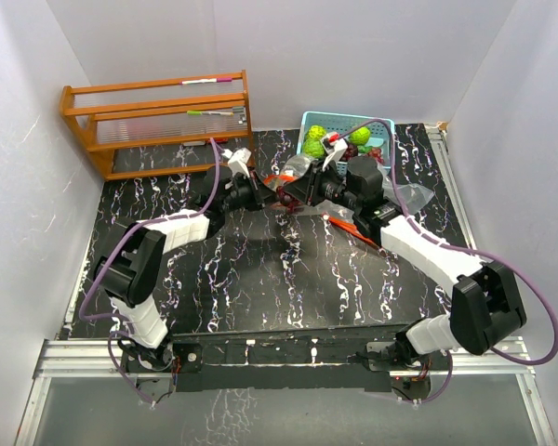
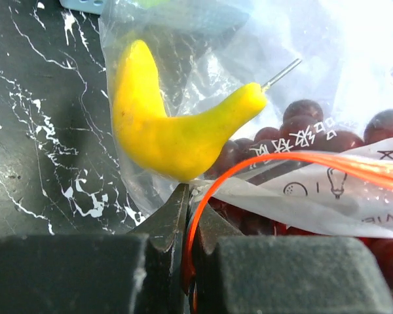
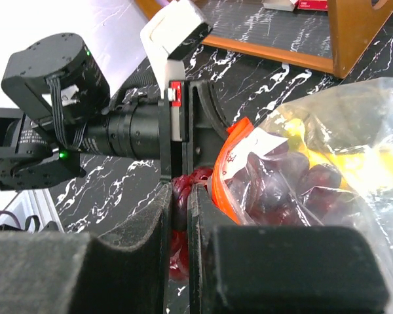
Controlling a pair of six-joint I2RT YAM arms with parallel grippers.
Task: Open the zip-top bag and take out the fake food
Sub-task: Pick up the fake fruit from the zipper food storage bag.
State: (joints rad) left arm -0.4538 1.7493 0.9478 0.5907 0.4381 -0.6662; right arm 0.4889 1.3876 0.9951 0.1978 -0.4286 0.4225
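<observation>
The clear zip-top bag [image 2: 209,52] with its orange zip rim [image 2: 327,160] hangs between both grippers at mid-table. My left gripper [image 2: 187,196] is shut on that orange rim. Inside the bag lie a yellow banana [image 2: 164,131] and dark purple grapes [image 2: 301,111]. In the right wrist view my right gripper [image 3: 181,190] is shut on a dark red bunch of grapes [image 3: 182,199] just left of the orange rim [image 3: 226,170]; more grapes [image 3: 295,183] show through the plastic. From above, the left gripper [image 1: 277,193] and right gripper [image 1: 302,190] nearly touch.
A light-blue basket [image 1: 309,121] behind the grippers holds bumpy lime-green balls [image 1: 314,139]. A wooden rack [image 1: 158,121] stands at the back left. Loose bag plastic [image 1: 411,195] spreads right, under the right arm. White walls close in on three sides.
</observation>
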